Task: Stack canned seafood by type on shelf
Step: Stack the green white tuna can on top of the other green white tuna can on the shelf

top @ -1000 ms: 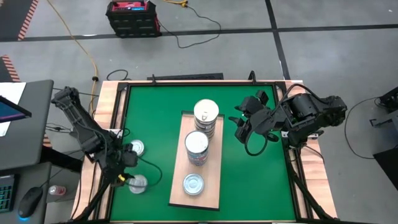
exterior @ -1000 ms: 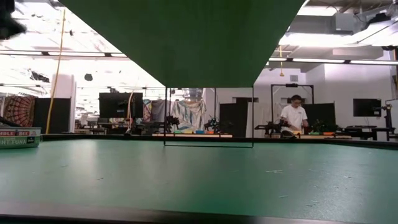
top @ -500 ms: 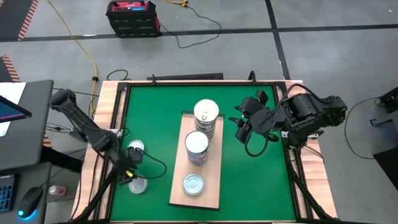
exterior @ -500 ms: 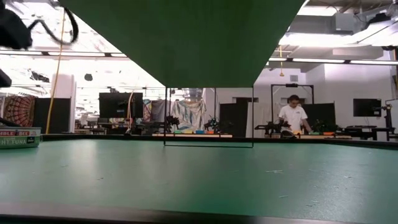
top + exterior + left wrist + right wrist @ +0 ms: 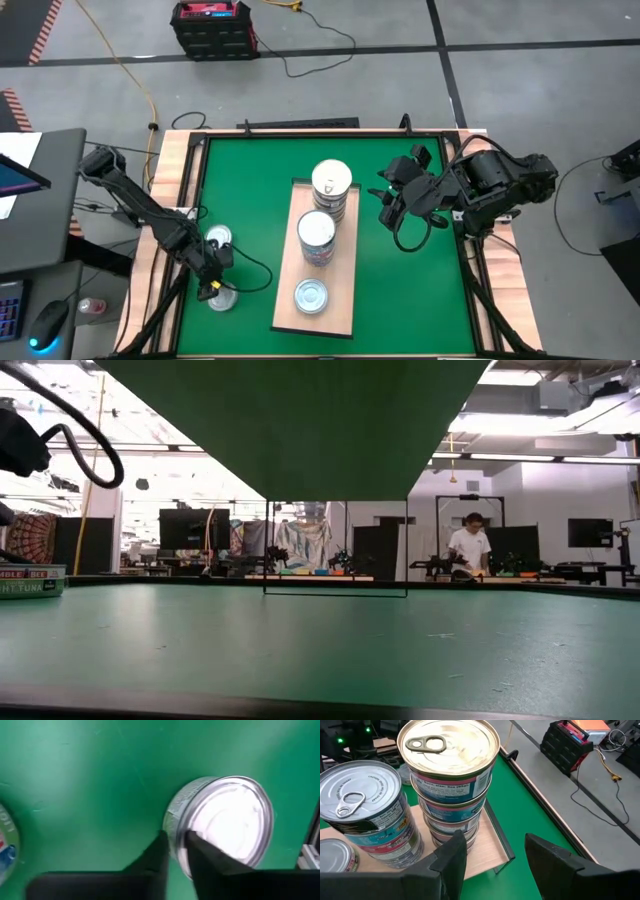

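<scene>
1. Most of the sorting looks done. On the wooden shelf (image 5: 315, 262), which lies on the green mat of the desk (image 5: 420, 290), there are three groups: a tall stack of tins with a gold-topped one uppermost (image 5: 331, 188) at the far end, a shorter silver-topped stack (image 5: 316, 238) in the middle, and a single low tin (image 5: 311, 296) at the near end.

2. Two tins are still off the shelf, both on the mat by the desk's left edge: one with a printed label (image 5: 219, 238) and a plain silver tin (image 5: 222, 298) nearer the front (a third may sit elsewhere, but I can't see one).

3. The left hand (image 5: 211, 283) is down at that silver tin (image 5: 220, 825). In its wrist view the two fingers (image 5: 159, 856) stand close together, pinching the tin's rim between them, so I judge it to be gripping it.

4. The right hand (image 5: 392, 203) waits just beside the shelf's far end, its fingers (image 5: 454, 854) spread apart and holding nothing, facing the stacks.

5. Left to do, as I read it: carry the silver tin to its matching pile, then fetch the labelled one.
</scene>
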